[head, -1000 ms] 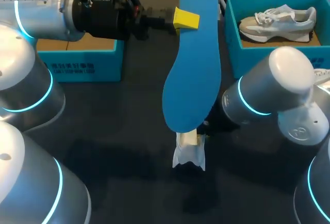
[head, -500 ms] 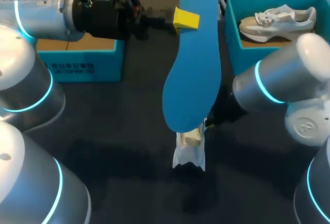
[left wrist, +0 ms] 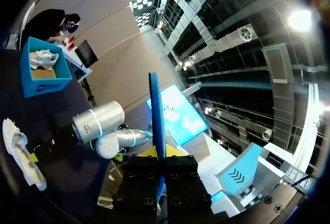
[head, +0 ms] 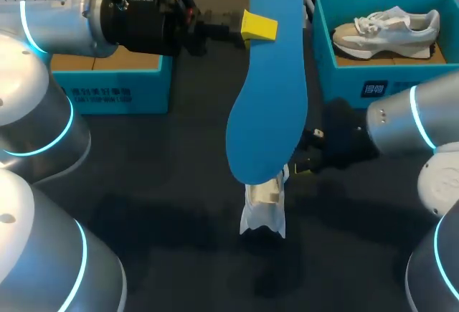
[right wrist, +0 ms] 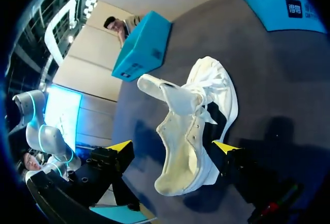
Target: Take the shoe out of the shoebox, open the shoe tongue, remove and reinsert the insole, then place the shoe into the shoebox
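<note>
From above, our insole covers most of the white shoe (only one end peeks out beneath) and part of our right gripper. Our left arm hides much of the left shoebox; the right shoebox runs off the edge.

In the head view, the right arm is being drawn back from the middle of the table toward 3 o'clock, away from the blue insole. The label on the front wall of the shoebox, covered a second ago, is being uncovered. The right gripper is being brought into sight at 3 o'clock of the white shoe.
</note>
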Action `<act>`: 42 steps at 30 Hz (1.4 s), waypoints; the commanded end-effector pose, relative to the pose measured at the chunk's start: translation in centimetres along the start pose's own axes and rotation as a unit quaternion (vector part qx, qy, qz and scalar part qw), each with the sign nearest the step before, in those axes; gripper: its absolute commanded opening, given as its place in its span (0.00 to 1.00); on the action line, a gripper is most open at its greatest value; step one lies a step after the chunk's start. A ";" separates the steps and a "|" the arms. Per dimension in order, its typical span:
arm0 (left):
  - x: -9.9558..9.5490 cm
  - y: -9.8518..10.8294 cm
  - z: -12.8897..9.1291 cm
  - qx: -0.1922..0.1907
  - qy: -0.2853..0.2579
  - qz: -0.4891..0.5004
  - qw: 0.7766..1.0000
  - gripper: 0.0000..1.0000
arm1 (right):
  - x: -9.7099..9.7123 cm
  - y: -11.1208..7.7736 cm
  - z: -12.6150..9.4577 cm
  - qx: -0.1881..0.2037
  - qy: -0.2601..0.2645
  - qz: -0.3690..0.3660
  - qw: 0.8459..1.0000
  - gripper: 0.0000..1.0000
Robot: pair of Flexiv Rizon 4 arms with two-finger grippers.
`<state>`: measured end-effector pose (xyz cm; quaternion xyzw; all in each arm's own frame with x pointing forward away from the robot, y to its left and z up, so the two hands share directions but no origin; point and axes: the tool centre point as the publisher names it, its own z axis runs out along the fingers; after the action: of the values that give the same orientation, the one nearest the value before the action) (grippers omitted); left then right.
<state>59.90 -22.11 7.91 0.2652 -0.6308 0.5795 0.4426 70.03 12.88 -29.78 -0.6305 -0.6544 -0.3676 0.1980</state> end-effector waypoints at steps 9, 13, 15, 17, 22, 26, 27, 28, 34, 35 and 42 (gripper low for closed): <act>0.0 0.2 0.0 0.001 0.000 0.000 1.000 0.00 | 1.1 0.9 -2.7 -0.006 0.112 0.011 0.994 1.00; 0.0 0.2 0.0 0.001 0.000 0.000 1.000 0.00 | 2.2 1.4 -4.1 0.029 0.150 0.007 0.988 1.00; 0.0 0.2 0.0 0.001 0.000 0.000 1.000 0.00 | 2.6 1.7 -4.7 0.038 0.159 0.007 0.987 1.00; 0.0 0.2 0.0 0.001 0.000 0.000 1.000 0.00 | 2.9 2.0 -5.4 0.048 0.161 0.013 0.986 1.00; 0.0 0.2 0.0 0.001 0.000 0.000 1.000 0.00 | 3.4 2.8 -7.2 0.043 0.181 0.025 0.982 1.00; 0.0 0.2 0.0 0.001 0.000 0.000 1.000 0.00 | 3.8 3.4 -8.8 0.039 0.199 0.052 0.978 1.00; 0.0 0.2 0.0 0.001 0.000 0.000 1.000 0.00 | 3.9 3.5 -9.1 0.039 0.202 0.054 0.977 1.00; 0.0 0.2 0.0 0.001 0.000 0.000 1.000 0.00 | 4.1 3.7 -9.6 0.036 0.206 0.048 0.977 1.00; 0.0 0.2 0.0 0.001 0.000 0.000 1.000 0.00 | 4.8 4.3 -11.6 0.026 0.239 0.045 0.969 1.00; 0.0 0.2 0.0 0.001 0.000 0.000 1.000 0.00 | 4.8 4.4 -11.9 0.026 0.239 0.046 0.970 1.00; 0.0 0.2 0.0 0.001 0.000 0.000 1.000 0.00 | 5.2 4.8 -12.8 0.034 0.261 0.081 0.961 1.00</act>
<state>59.90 -22.11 7.91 0.2652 -0.6308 0.5795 0.4426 71.53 6.82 -16.72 -0.5551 -0.5376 -0.4811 0.4140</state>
